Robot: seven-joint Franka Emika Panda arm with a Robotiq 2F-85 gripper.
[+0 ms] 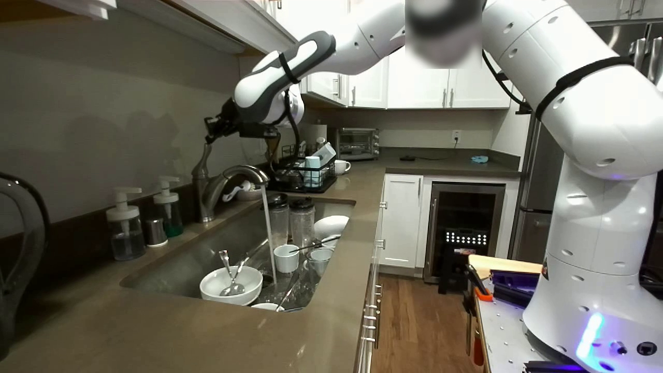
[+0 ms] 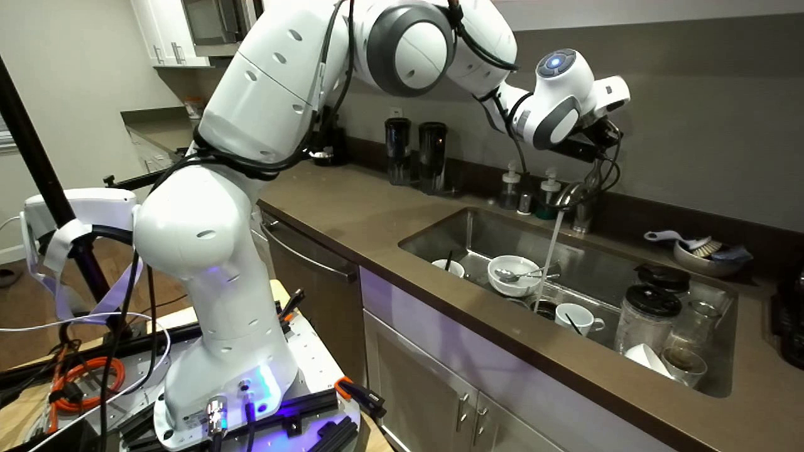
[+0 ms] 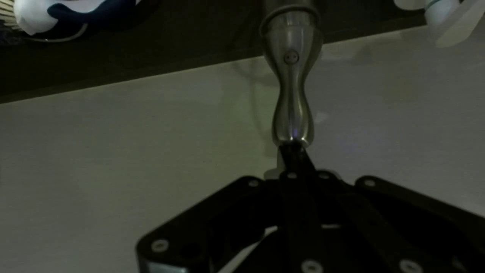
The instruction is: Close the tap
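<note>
The chrome tap (image 1: 210, 199) stands behind the sink, and a stream of water (image 1: 269, 228) runs from its arched spout into the basin. Its slim lever (image 1: 200, 165) points up. In the wrist view the lever (image 3: 293, 94) hangs down from the top edge, so that picture appears inverted. My gripper (image 3: 293, 147) is shut, fingers together, with nothing seen between them. Its tips are right at the free end of the lever and seem to touch it; exact contact is too dark to tell. In an exterior view the gripper (image 1: 209, 139) sits just above the lever's top.
The sink (image 2: 465, 229) holds a white bowl (image 2: 512, 276), mugs, glasses and jars. Soap dispensers (image 1: 124, 228) stand beside the tap, and a small dish with a brush (image 2: 710, 257) on its opposite side. The wall rises close behind the tap; upper cabinets (image 1: 207, 20) overhang the counter.
</note>
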